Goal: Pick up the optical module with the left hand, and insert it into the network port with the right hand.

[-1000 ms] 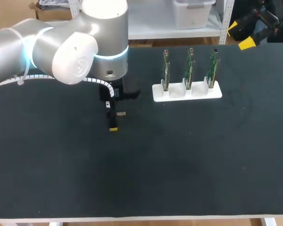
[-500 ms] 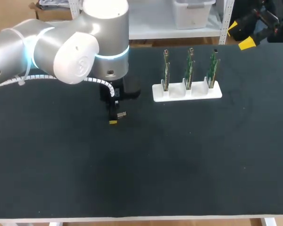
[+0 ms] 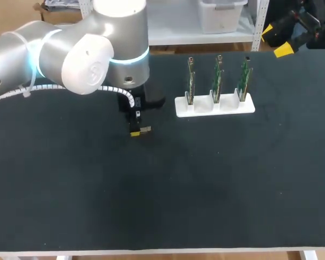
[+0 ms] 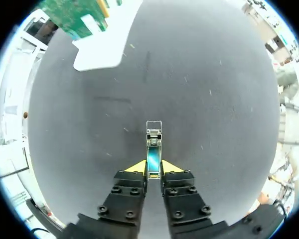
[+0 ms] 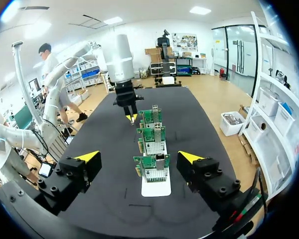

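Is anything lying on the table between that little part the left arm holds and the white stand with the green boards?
No. In the head view, only bare black table separates the optical module from the white stand.

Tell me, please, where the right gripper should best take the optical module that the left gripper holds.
Probably on the free half of the optical module, which sticks out ahead of the left gripper. It is a slim bar, clamped at its rear end only. The open right gripper should come from ahead, closing on its long sides.
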`<state>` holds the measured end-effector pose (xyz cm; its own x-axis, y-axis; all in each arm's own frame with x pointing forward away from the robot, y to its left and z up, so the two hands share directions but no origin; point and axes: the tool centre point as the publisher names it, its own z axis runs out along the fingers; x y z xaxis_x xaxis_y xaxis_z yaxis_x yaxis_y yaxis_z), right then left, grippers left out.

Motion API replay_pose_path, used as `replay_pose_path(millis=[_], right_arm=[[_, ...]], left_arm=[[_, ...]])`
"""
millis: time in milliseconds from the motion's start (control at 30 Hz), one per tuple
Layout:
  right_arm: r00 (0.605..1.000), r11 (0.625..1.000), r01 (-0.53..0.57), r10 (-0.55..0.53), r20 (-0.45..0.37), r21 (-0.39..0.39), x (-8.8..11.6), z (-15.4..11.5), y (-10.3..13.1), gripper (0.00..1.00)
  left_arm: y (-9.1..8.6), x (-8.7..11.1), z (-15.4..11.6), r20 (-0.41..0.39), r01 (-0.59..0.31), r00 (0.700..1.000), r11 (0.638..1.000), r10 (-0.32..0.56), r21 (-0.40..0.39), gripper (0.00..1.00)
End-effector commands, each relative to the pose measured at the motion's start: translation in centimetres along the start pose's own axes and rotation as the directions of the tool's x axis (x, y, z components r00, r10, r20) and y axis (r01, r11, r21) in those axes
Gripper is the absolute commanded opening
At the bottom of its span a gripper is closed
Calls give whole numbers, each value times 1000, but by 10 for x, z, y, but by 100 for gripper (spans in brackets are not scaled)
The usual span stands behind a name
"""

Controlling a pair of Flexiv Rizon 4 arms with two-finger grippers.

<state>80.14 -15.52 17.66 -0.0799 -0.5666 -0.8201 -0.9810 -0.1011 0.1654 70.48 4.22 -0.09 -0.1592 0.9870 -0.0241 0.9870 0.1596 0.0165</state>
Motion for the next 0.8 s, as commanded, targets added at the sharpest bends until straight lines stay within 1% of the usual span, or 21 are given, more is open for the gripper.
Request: replay_pose_path(millis=[33, 167, 267, 333, 433, 467, 500, 533, 633, 700, 733, 800], right_arm=[[1000, 825, -1, 0, -1, -566, -1, -3, -7, 100], [1000, 825, -1, 0, -1, -566, -1, -3, -7, 100], [1000, 825, -1, 0, -1, -566, -1, -3, -7, 100], [1000, 825, -1, 0, -1, -566, -1, -3, -7, 100], [1000, 825, -1, 0, -1, -566, -1, -3, -7, 100], [1000, 825, -1, 0, -1, -566, -1, -3, -7, 100], [1000, 825, -1, 0, -1, -566, -1, -3, -7, 100], [1000, 825, -1, 0, -1, -566, -1, -3, -7, 100], [1000, 825, -1, 0, -1, -566, -1, -3, -7, 100], [1000, 825, -1, 0, -1, -566, -1, -3, -7, 100], [1000, 825, -1, 0, -1, -566, -1, -3, -7, 100], [1000, 825, -1, 0, -1, -566, -1, -3, -7, 100]], left_arm=[[8, 0, -21, 97, 28, 995, 999, -24, -40, 0], [20, -11, -41, 161, 38, 987, 995, -22, -96, 0], [27, -13, -54, 211, 59, 977, 991, -32, -122, 0], [33, -13, -61, 253, 86, 966, 988, -51, -131, 0], [42, -14, -73, 347, 132, 934, 983, -81, -124, 0], [45, -15, -78, 389, 151, 916, 982, -95, -117, 0], [49, -16, -83, 441, 173, 891, 979, -111, -105, 0], [53, -17, -89, 497, 193, 859, 977, -125, -88, 0], [65, -26, -106, 631, 223, 763, 973, -140, -53, 0], [74, -33, -117, 693, 229, 708, 972, -137, -43, 0], [78, -38, -123, 730, 225, 672, 974, -128, -37, 0], [85, -47, -133, 766, 214, 634, 976, -105, -44, 0]])
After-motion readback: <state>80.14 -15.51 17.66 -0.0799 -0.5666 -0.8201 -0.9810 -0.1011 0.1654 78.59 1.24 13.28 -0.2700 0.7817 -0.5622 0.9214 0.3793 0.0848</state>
